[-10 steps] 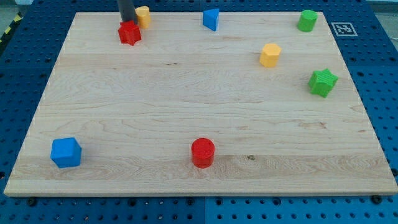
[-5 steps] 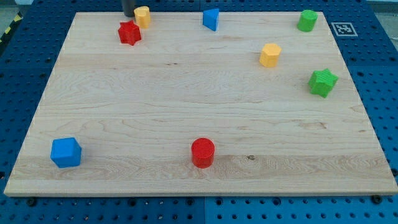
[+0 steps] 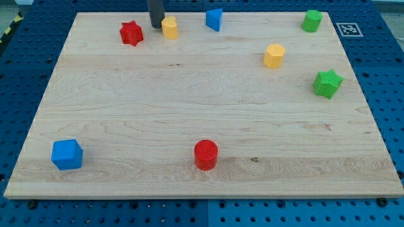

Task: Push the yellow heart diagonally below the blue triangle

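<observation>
The yellow heart point(image 3: 169, 28) sits near the view's top edge of the wooden board, left of the blue triangle point(image 3: 214, 19) and slightly lower than it. My tip point(image 3: 156, 25) stands right against the heart's left side. The red star point(image 3: 131, 33) lies to the left of my tip, apart from it.
A yellow hexagon point(image 3: 274, 55) lies right of centre. A green cylinder point(image 3: 311, 21) is at the top right and a green star point(image 3: 327, 84) at the right. A red cylinder point(image 3: 206, 154) is at bottom centre and a blue cube point(image 3: 67, 154) at bottom left.
My tip has moved right and slightly down, pushing the yellow heart right and down toward the blue triangle. The red star has not moved in the last half second.
</observation>
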Robot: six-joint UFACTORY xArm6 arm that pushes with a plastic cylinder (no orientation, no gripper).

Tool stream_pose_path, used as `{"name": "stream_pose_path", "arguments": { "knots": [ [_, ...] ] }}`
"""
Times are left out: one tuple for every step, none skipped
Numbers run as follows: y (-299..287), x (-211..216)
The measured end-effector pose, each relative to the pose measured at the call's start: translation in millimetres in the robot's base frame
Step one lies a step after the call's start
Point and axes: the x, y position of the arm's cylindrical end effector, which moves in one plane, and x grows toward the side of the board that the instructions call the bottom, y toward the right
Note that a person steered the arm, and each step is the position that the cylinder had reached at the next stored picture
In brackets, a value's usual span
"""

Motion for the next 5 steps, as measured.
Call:
{"name": "stream_pose_path", "arguments": {
  "knots": [
    [29.3,17.3],
    [49.0,41.7],
    [45.4,67.1],
    [12.1,65.4],
    [-14.2,58.9]
  ]
}}
